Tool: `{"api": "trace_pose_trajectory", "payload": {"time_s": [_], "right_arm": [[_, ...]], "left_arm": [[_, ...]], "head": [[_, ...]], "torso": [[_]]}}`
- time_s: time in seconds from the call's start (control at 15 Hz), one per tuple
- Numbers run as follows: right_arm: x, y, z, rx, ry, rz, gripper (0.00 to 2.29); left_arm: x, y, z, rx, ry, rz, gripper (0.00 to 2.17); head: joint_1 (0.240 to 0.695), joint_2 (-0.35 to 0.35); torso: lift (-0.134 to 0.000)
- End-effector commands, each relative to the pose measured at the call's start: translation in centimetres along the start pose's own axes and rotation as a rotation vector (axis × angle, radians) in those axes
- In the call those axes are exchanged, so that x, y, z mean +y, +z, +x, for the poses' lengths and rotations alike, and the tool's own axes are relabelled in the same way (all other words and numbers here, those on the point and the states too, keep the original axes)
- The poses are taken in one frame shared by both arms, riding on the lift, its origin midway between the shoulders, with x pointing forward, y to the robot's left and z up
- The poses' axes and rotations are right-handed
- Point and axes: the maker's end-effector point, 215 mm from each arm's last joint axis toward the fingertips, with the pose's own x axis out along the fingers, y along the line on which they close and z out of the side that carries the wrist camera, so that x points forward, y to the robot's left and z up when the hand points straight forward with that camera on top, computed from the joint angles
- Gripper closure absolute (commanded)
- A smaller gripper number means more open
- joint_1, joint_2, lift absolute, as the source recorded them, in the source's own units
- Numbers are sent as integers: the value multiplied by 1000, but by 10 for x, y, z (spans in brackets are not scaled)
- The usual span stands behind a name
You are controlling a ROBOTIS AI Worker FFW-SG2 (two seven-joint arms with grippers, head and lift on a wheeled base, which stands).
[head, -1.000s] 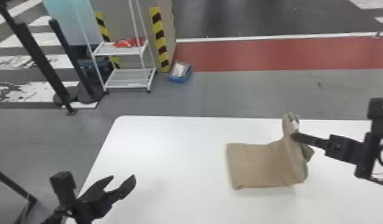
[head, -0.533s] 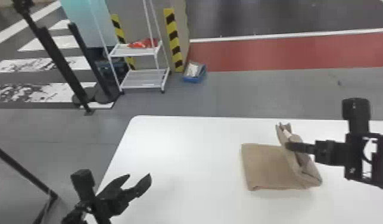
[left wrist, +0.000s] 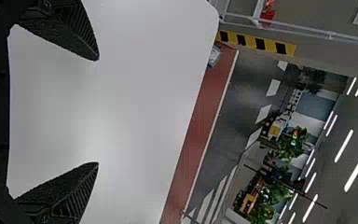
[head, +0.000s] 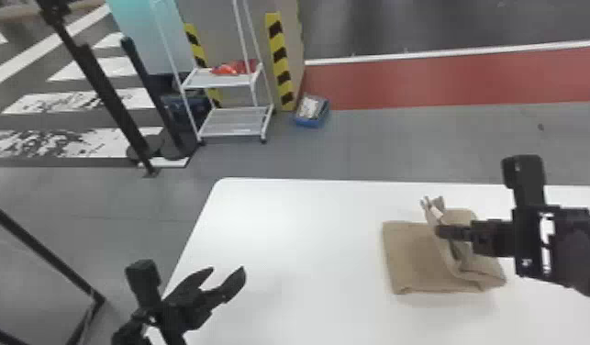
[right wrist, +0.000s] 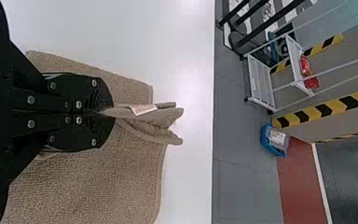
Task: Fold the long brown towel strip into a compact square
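Gray floor (head: 422, 142) and a white rack (head: 234, 123) are past the far edge of the white counter (head: 284, 229). The brown towel (head: 410, 257) lies on the right, partly folded, with the right tool (head: 440, 231) pinching its raised part. The left tool (head: 227, 270) is wide open at the near left.

One towel (head: 408, 257) with one tag (head: 436, 212), one surface (head: 284, 229), one left claw (head: 227, 271) and one right claw (head: 440, 231) are counted. One rack (head: 187, 105) with two shelves (head: 219, 82), one blue bin (head: 309, 123) and, in the head view, two striped strips (head: 280, 56) are seen.
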Motion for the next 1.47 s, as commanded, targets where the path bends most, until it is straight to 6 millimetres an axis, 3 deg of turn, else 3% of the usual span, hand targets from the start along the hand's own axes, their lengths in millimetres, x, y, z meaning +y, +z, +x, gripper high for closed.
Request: {"api": "trace_pose_trajectory", "payload": {"time_s": [0.0,0.6,0.8,1.0,1.27,1.4], "right_arm": [[13,-5,10,24,11,-25,1224],[36,-21,54,38,-9,-142,1062],[38,-27,68,34,-7,-171,525],[38,-34,74,42,-1,-176,181],[43,-29,72,-4,25,-157,181],[43,-28,64,-37,46,-123,387]], "left_arm": [[0,0,0,0,0,0,80],[0,-1,2,-1,-3,-3,80],[0,-1,1,-1,-2,-4,80],[1,-1,0,-3,-4,-6,80],[3,-1,-3,-6,-2,-10,80],[3,0,-3,-7,-3,-12,80]], "head": [[695,248],[695,294],[695,305],[695,314],[695,323],[695,325]], "torso": [[0],[0],[0],[0],[0],[0]]}}
